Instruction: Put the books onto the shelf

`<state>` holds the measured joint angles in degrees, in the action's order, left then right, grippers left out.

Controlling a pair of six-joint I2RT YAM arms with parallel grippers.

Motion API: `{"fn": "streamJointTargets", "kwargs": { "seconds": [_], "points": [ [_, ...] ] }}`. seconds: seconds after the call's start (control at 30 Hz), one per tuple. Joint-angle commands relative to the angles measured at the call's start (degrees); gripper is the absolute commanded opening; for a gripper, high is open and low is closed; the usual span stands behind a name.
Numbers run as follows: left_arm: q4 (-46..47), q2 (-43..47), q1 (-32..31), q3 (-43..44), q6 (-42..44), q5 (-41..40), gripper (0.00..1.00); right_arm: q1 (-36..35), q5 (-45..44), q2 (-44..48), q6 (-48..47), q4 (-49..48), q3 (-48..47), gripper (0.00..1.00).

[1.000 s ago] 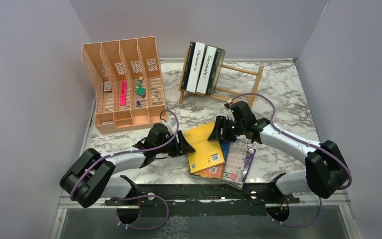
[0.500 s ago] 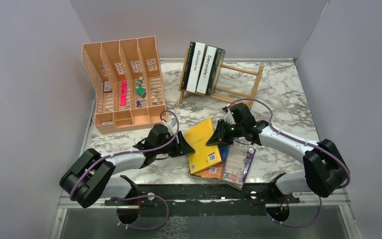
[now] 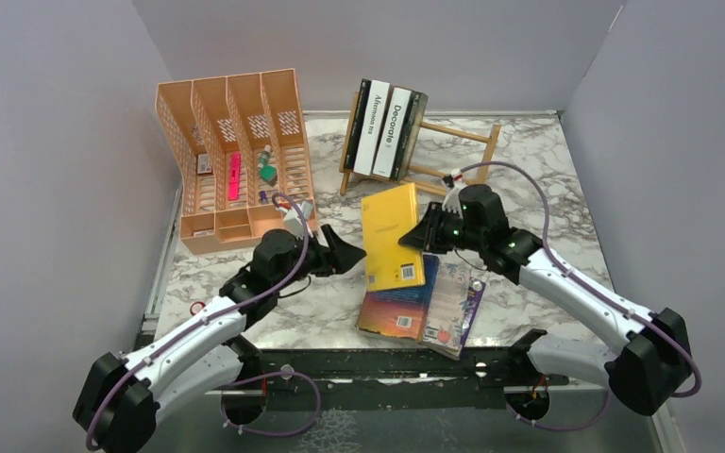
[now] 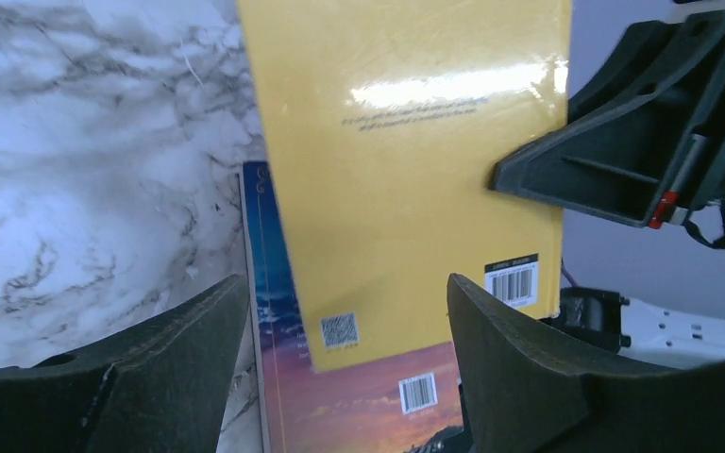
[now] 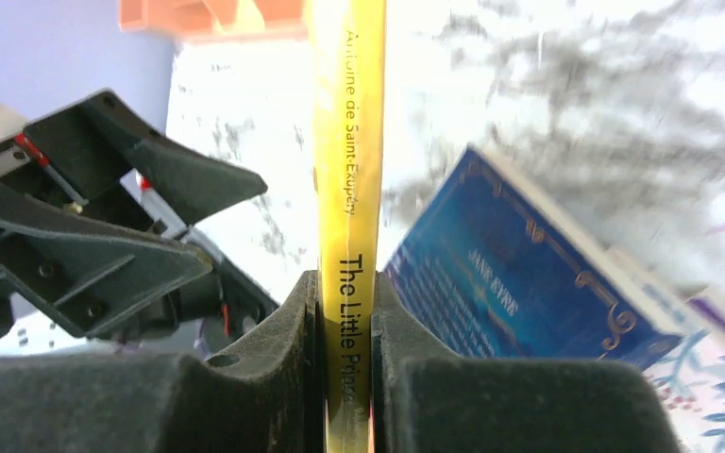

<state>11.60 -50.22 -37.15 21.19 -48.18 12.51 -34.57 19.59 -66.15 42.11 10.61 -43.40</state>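
My right gripper is shut on the spine edge of the yellow book and holds it tilted above the table; the right wrist view shows both pads clamped on the yellow spine. My left gripper stands open just left of that book, with nothing between its fingers. The blue-orange book and the purple floral book lie side by side near the front edge. On the left end of the wooden shelf stand a black book, the white "Decorate" book and a dark green one.
An orange perforated file organiser with small items stands at the back left. Grey walls close in the table on three sides. A small red ring lies by the left edge. The shelf's right half holds no books.
The right gripper closed on the yellow book and lifted it off the stack toward the shelf. The left gripper opened, let go and rose.
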Motion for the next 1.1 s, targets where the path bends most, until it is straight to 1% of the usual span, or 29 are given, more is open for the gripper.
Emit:
{"fn": "streamJointTargets", "kwargs": {
  "seconds": [0.0,0.07,0.13,0.27,0.4,0.5,0.6,0.7,0.8,0.97,1.07],
  "points": [
    [-14.71,3.60,0.09,8.04,6.21,-9.16,0.79,-0.07,-14.30,4.72,-7.17,2.45,-9.86,0.01],
    [-18.69,4.88,0.14,11.19,7.64,-11.60,0.80,-0.10,-19.00,5.78,-9.38,4.79,-12.69,0.01],
    [-22.57,6.00,0.14,14.29,8.96,-14.67,0.81,-0.12,-25.67,6.49,-11.32,6.49,-15.50,0.01],
    [-30.91,7.00,0.14,20.72,12.24,-20.45,0.82,-0.14,-35.90,6.28,-14.71,8.77,-21.17,0.01],
    [-39.16,7.16,0.14,28.13,16.52,-25.84,0.83,-0.15,-44.98,3.64,-17.75,10.80,-25.91,0.01],
    [-43.68,7.84,0.14,31.51,20.27,-28.36,0.85,-0.19,-50.83,1.30,-20.20,11.98,-29.08,0.01],
    [-45.33,10.03,0.17,30.94,21.65,-31.58,0.86,-0.15,-56.18,-0.65,-21.74,12.22,-30.61,0.01],
    [-45.64,11.93,0.14,28.52,21.88,-32.92,0.87,-0.19,-59.18,-2.84,-23.44,11.62,-31.77,0.01],
    [-45.18,13.12,0.14,25.83,20.56,-34.06,0.88,-0.16,-62.38,-6.58,-26.65,6.67,-31.19,0.01],
    [-43.86,12.43,0.15,23.50,20.77,-31.59,0.88,-0.15,-61.61,-13.65,-28.32,-0.04,-34.31,0.01],
    [-44.53,12.59,0.14,23.21,20.67,-31.37,0.88,-0.20,-61.68,-18.11,-26.84,-1.78,-37.59,0.01]
  ]
}}
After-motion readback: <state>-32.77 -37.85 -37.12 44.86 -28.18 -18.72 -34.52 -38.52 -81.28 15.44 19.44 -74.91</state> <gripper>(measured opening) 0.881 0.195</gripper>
